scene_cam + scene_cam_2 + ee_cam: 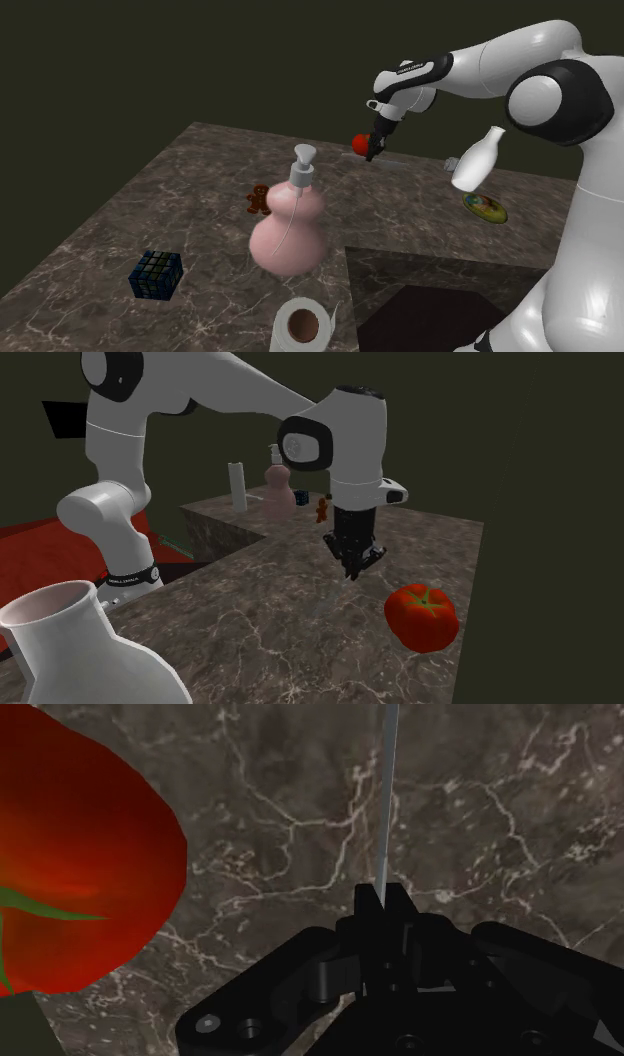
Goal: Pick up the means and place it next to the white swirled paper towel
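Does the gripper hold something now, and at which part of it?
Yes: the gripper is shut on a thin grey utensil, clasping it near the middle of its length.

Tomato (85, 854) cut off by edge, paper towel roll (284, 328) cropped, thin grey rod (386, 804) unidentifiable

Spotting, shoulder view: dispenser (288, 235) on the counter (150, 190), paper towel roll (303, 327) before it, cube (157, 275) left. Finding tomato (360, 144) behind, thin rod (386, 804) just right.

Dark brown marble countertop (100, 230), pale veins; dim olive wall (150, 60) behind; red floor (30, 552) beside counter.
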You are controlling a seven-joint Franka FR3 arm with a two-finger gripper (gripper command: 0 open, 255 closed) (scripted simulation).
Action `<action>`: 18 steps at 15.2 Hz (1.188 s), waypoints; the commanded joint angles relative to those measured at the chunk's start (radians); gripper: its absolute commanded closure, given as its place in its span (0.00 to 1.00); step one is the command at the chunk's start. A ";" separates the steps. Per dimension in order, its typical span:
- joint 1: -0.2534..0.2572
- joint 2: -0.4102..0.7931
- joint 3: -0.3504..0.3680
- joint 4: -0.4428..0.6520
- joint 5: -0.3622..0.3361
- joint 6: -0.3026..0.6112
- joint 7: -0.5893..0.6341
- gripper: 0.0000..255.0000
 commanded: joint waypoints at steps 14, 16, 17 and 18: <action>0.003 -0.057 -0.017 0.130 -0.047 -0.176 0.050 1.00; 0.002 -0.061 -0.019 0.152 -0.050 -0.200 0.056 1.00; 0.001 -0.062 -0.019 0.163 -0.052 -0.213 0.058 1.00; 0.001 -0.064 -0.020 0.175 -0.053 -0.225 0.061 1.00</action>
